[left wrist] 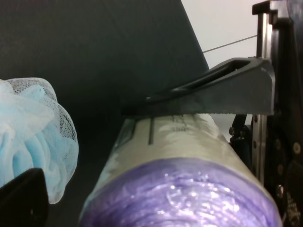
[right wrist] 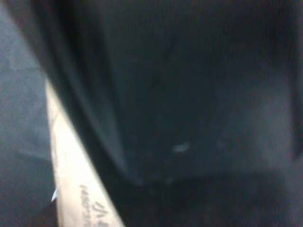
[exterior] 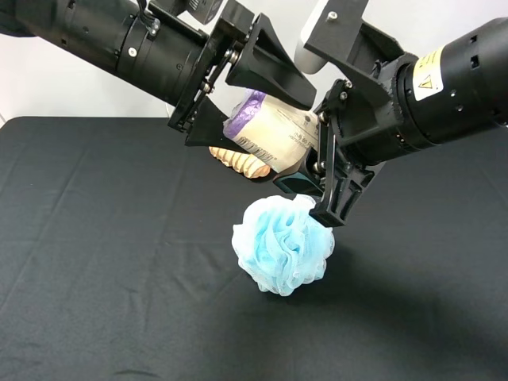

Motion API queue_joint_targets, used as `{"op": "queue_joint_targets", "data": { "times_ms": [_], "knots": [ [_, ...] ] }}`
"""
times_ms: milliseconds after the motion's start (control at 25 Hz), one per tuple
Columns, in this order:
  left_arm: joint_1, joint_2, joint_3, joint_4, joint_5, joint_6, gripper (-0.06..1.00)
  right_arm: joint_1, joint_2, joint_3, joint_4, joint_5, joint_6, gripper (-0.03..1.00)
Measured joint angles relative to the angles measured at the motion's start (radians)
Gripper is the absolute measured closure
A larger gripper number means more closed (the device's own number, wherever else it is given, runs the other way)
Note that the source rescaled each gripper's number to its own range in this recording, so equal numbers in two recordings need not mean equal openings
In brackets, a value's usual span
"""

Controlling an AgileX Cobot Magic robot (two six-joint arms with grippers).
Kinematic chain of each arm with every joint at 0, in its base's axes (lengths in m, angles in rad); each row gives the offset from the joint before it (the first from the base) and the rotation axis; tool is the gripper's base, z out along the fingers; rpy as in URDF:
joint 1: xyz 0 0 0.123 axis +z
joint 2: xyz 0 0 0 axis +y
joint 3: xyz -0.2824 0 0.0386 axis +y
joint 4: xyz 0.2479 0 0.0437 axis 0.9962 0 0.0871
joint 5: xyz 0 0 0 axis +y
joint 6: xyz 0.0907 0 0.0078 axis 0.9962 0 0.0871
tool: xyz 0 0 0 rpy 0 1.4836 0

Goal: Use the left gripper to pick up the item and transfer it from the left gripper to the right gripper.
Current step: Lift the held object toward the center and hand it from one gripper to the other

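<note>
Mid-air handover above surface. Item hangs over blue mesh sponge, long axis running arm to arm: purple end toward left gripper, far end inside right gripper. Left jaws spread wide, upper finger close along label, lower finger clear; nothing gripped. Right jaws closed on item. Ribbed wooden piece partly hidden beneath item. Right wrist view dark, blurred; contact faces unseen, far purple end hidden.
</note>
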Motion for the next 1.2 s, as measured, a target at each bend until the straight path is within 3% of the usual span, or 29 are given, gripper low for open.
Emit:
{"op": "queue_joint_targets", "data": {
  "times_ms": [800,1200],
  "knots": [
    [0.005,-0.017,0.0,-0.002,0.059,0.001,-0.05,0.0,0.0,0.0,0.004,0.0,0.0,0.91],
    [0.131,-0.135,-0.003,0.046,0.109,0.0,-0.06,0.0,0.0,0.0,0.006,0.001,0.0,0.91]
  ]
}}
